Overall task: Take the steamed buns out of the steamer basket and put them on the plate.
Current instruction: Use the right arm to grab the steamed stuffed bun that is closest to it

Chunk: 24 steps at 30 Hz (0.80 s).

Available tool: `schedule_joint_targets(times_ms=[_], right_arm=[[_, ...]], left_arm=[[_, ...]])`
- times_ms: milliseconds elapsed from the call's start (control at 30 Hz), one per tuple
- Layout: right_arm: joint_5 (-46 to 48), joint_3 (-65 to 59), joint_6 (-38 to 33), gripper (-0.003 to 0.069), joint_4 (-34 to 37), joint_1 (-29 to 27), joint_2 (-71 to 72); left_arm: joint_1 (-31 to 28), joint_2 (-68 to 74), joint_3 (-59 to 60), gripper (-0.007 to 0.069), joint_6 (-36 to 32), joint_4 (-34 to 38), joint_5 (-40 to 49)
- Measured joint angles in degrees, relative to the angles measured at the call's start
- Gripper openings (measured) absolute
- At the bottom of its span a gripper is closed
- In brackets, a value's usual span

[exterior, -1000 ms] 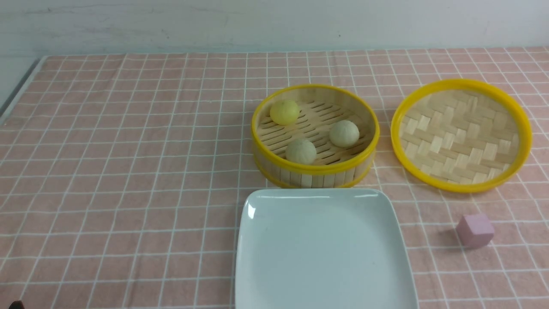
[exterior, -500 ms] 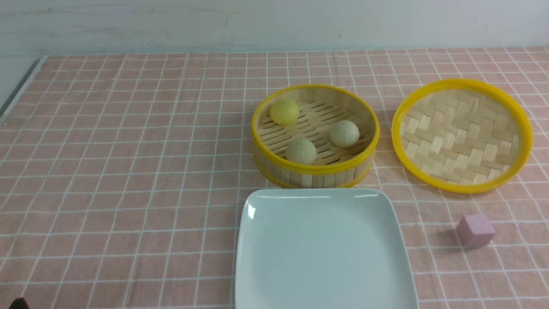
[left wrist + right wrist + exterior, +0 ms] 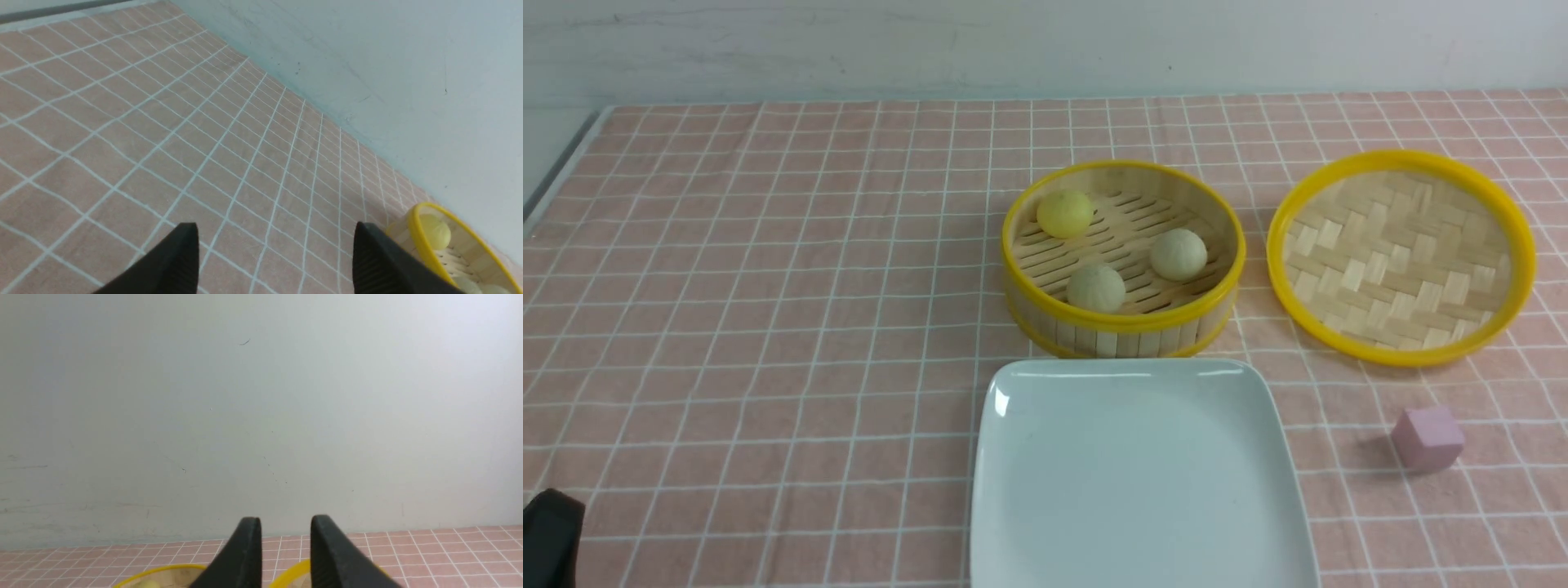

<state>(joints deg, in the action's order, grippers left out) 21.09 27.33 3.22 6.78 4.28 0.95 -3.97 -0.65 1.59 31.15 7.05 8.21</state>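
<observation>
The steamer basket (image 3: 1123,322) stands mid-table and holds three steamed buns: a pale yellow one (image 3: 1064,213) at its back left and two off-white ones (image 3: 1178,254) (image 3: 1096,288). The white plate (image 3: 1135,482) lies empty just in front of it. My left gripper (image 3: 273,228) hovers open over bare cloth, well to the left of the basket (image 3: 419,241), with the yellow bun (image 3: 435,232) in sight. A black part of the left arm (image 3: 551,535) shows at the bottom left corner. My right gripper (image 3: 286,519) is narrowly open and empty, raised and facing the back wall.
A shallow yellow-rimmed woven tray (image 3: 1401,257) lies to the right of the basket. A small pink cube (image 3: 1427,438) sits to the right of the plate. A pale wall closes off the table's far edge.
A black part of the left arm has come up into the front view's bottom left corner. The buns, basket, plate, tray and cube have not moved.
</observation>
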Motion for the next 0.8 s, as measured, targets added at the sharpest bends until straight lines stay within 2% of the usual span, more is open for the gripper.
schedule_joint_targets(times_ms=[100,233,367,467,533,567,633,700,767,800], right_arm=[[2.3,0.0,0.0,0.0206,0.0,0.0,0.0],[6.0,0.0,0.0,0.0212,0.0,0.0,0.0],[8.2,0.0,0.0,0.0216,0.6,0.0,0.0],[8.6,0.0,-1.3,0.0218,2.8,0.0,0.0],[9.0,0.2,-3.8,0.0221,4.5,0.0,-0.2],[9.1,0.2,-4.1,0.0222,4.6,0.0,-0.2],[10.7,1.5,-8.5,0.0225,7.3,0.0,-3.1],[11.5,2.0,-9.8,0.0227,8.3,0.0,-4.5],[13.5,3.8,-15.0,0.0232,11.6,0.0,-10.7],[13.8,4.1,-15.4,0.0232,12.1,0.0,-11.2]], left_arm=[[0.0,0.0,0.0,0.0506,4.6,2.3,-0.5],[0.0,0.0,-0.1,0.0506,5.5,2.6,-1.2],[0.0,0.0,-3.8,0.0506,1.9,2.1,2.0],[0.0,0.0,-10.3,0.0506,-4.1,1.8,5.7],[0.0,0.0,-15.2,0.0506,-8.4,1.8,9.5],[0.0,0.0,-15.7,0.0506,-8.4,1.8,9.9],[0.0,-0.1,-21.0,0.0506,-13.8,1.9,15.7],[0.0,0.2,-22.9,0.0506,-15.4,2.1,18.0],[0.0,2.6,-27.5,0.0506,-18.9,3.9,24.1],[0.0,2.8,-27.8,0.0506,-19.2,4.1,24.5]])
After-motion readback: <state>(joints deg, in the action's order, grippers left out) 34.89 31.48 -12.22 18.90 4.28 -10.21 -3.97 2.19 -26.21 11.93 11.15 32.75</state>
